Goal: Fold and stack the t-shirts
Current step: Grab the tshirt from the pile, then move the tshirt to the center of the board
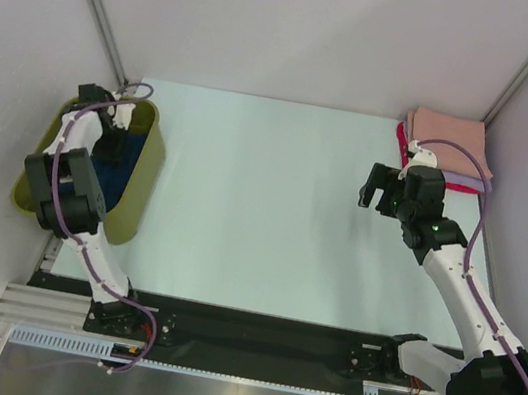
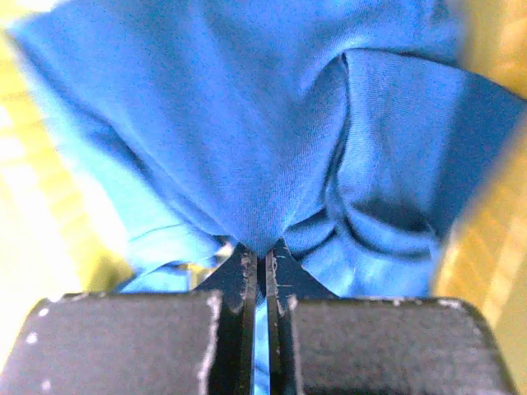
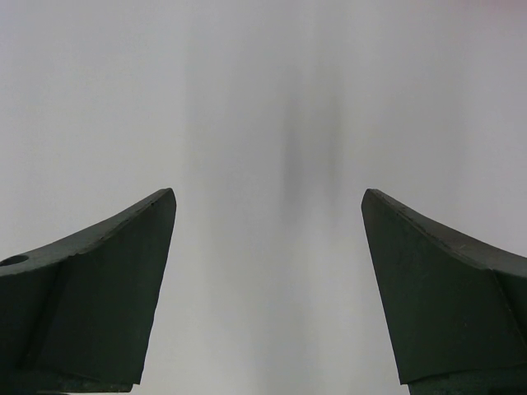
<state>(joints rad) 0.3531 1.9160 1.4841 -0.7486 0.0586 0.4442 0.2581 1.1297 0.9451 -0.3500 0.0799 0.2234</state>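
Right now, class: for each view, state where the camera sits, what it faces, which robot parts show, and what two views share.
Top external: above and behind the bases, looking down on table, basket, folded stack; both arms show.
Left wrist: on the left arm, in the basket, facing the blue t-shirt; left gripper shut on it.
Right wrist: on the right arm, facing a plain pale surface; right gripper open.
Shared: top and left wrist both see the blue t-shirt.

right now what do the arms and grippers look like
The left arm and right arm both have white tubular links, black joint housings and a lilac cable looped alongside. The right arm shows a small green light. The left gripper has black, white-scuffed fingers; the right gripper has dark wedge-shaped ones.
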